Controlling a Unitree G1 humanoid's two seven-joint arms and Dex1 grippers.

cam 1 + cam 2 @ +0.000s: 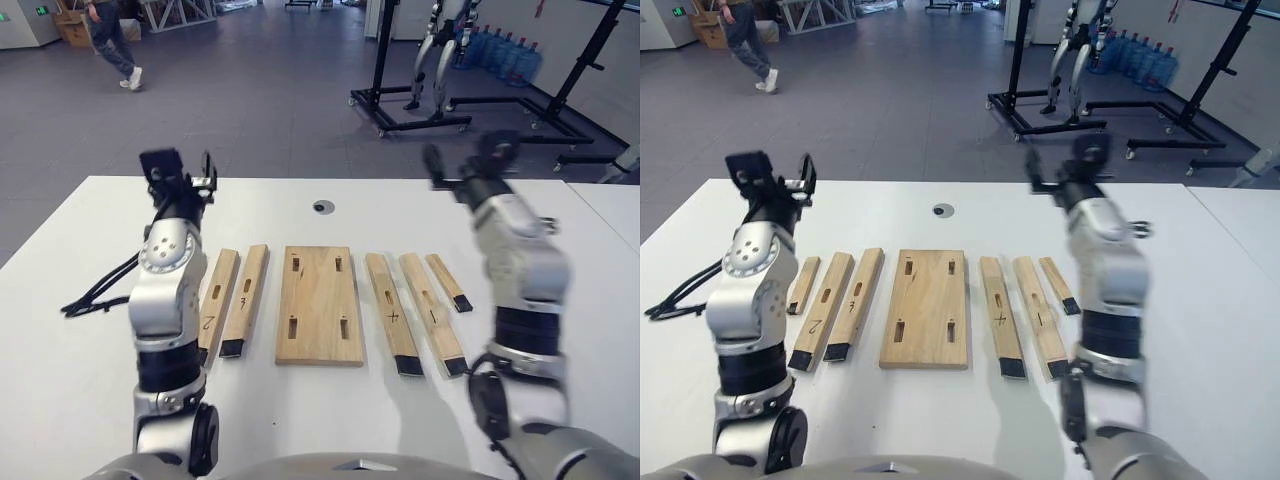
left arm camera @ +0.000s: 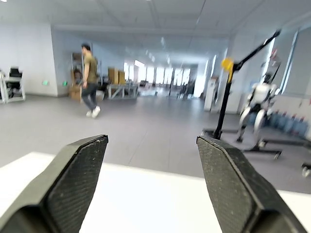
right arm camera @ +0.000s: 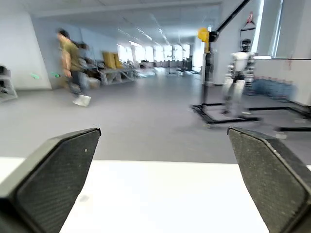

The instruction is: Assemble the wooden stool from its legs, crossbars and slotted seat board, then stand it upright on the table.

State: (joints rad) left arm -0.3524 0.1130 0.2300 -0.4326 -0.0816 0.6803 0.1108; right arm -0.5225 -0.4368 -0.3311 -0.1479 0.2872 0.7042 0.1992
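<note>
Surface: a white table (image 1: 400, 210) in a large grey-floored hall, with a round grommet (image 1: 322, 207) near its far edge and a black cable bundle (image 1: 95, 292) hanging from the left arm above it.
Seat board: the pale rectangular wooden seat board (image 1: 320, 303) with four slots lies flat at the table's middle.
Left pieces: two long wooden left legs (image 1: 246, 297) with dark ends lie side by side just left of the board, and a short left crossbar (image 1: 804, 284) lies outside them.
Right pieces: two long right legs (image 1: 391, 325) lie just right of the board, with a short right crossbar (image 1: 448, 282) beyond them.
Left gripper (image 1: 185, 165): raised above the table's far left, fingers partly open, holding nothing.
Right gripper (image 1: 465, 160): raised above the far right, fingers apart, empty.
</note>
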